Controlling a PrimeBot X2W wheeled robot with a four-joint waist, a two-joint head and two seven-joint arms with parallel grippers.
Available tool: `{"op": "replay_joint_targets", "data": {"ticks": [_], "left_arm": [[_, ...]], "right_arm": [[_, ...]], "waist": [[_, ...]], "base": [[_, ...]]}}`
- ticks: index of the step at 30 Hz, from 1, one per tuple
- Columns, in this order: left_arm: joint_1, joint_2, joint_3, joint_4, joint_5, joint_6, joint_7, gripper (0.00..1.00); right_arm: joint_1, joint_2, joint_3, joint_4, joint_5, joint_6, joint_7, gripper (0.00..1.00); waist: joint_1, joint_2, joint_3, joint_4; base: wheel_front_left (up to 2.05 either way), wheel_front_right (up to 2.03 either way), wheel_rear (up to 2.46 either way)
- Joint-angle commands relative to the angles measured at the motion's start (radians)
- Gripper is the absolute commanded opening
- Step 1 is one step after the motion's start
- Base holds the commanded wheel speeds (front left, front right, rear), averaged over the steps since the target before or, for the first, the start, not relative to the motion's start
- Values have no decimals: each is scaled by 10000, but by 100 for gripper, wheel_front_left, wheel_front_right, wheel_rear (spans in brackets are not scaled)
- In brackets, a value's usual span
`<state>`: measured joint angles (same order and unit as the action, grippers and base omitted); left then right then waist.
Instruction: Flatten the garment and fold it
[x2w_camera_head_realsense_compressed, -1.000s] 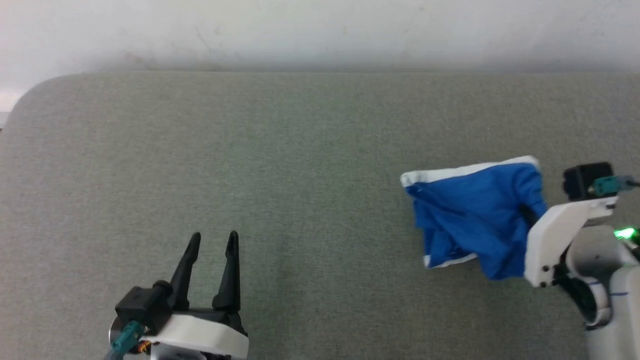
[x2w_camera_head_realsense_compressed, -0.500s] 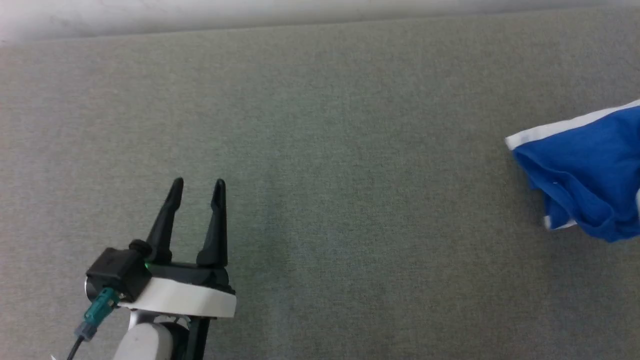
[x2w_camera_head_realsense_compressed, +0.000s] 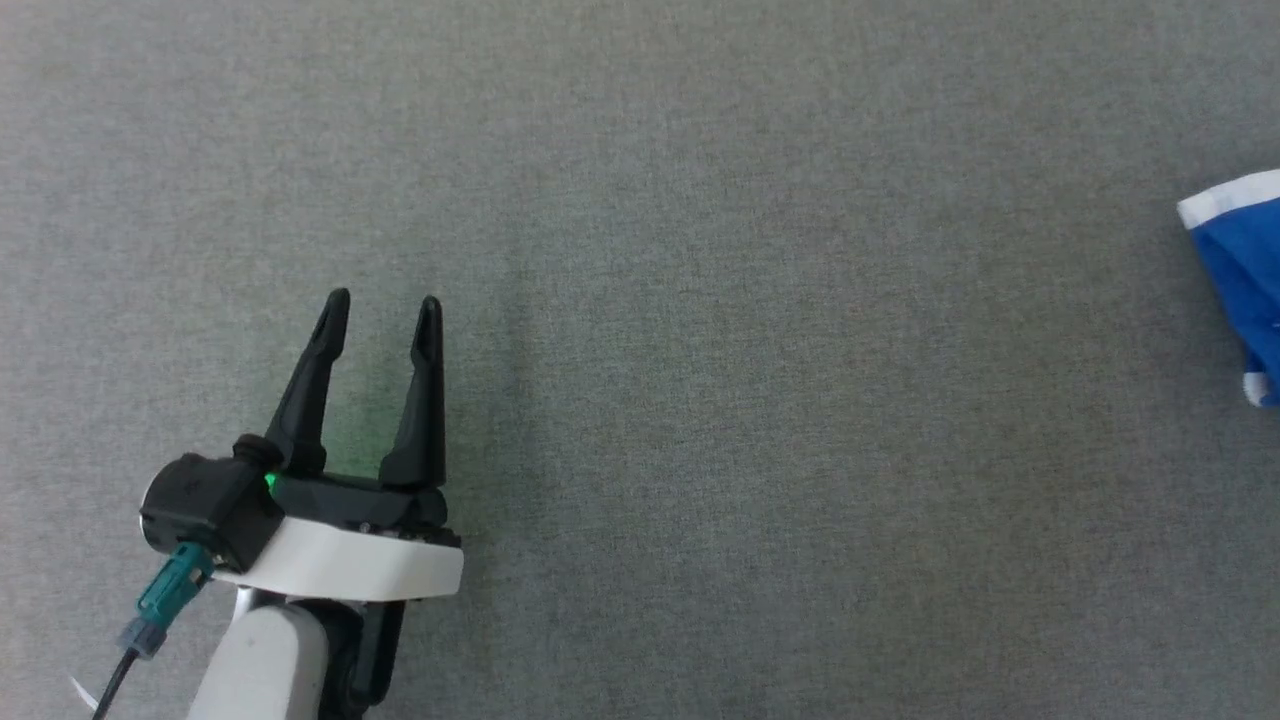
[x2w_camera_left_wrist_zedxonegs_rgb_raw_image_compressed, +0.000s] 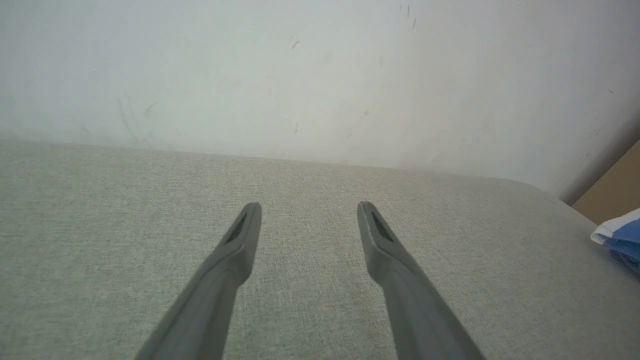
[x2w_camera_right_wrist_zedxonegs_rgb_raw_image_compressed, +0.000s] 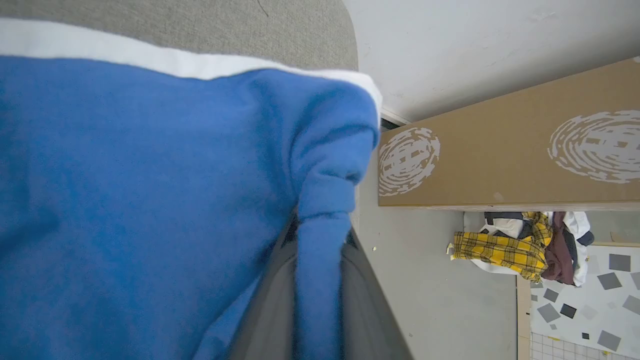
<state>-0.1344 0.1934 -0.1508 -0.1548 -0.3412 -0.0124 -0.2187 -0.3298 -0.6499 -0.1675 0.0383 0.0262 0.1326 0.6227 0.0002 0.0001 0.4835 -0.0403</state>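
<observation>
Left gripper out over the table, jaws spread wide. The two grey fingers angle up from the bottom edge, with the grey-green woven cover showing between them. The tips don't touch the cover. Behind the table's far edge stands a white wall, scuffed with small dark marks. On the right the table rounds off at a corner, and there at the edge of view a bit of the garment, blue with a white border, is held up by the right gripper. Just above it is a tan panel.
</observation>
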Motion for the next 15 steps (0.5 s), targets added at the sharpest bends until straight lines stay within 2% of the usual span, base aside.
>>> {"op": "replay_joint_targets", "data": {"ticks": [1,8,15], "left_arm": [[-169,52,-13,-76,135,5,29,100],[-289,120,-146,-284,239,-20,0,100],[-281,132,-180,-372,301,-65,-181,100]], "right_arm": [[-202,-81,-107,87,-114,-19,-99,0],[-217,-153,-431,515,-539,-19,-373,0],[-100,42,-691,624,-917,-19,-605,0]], "waist": [[-2,-1,242,-70],[-2,-1,446,-65],[-2,-1,506,-34]], "base": [[0,0,0],[0,0,0],[0,0,0]]}}
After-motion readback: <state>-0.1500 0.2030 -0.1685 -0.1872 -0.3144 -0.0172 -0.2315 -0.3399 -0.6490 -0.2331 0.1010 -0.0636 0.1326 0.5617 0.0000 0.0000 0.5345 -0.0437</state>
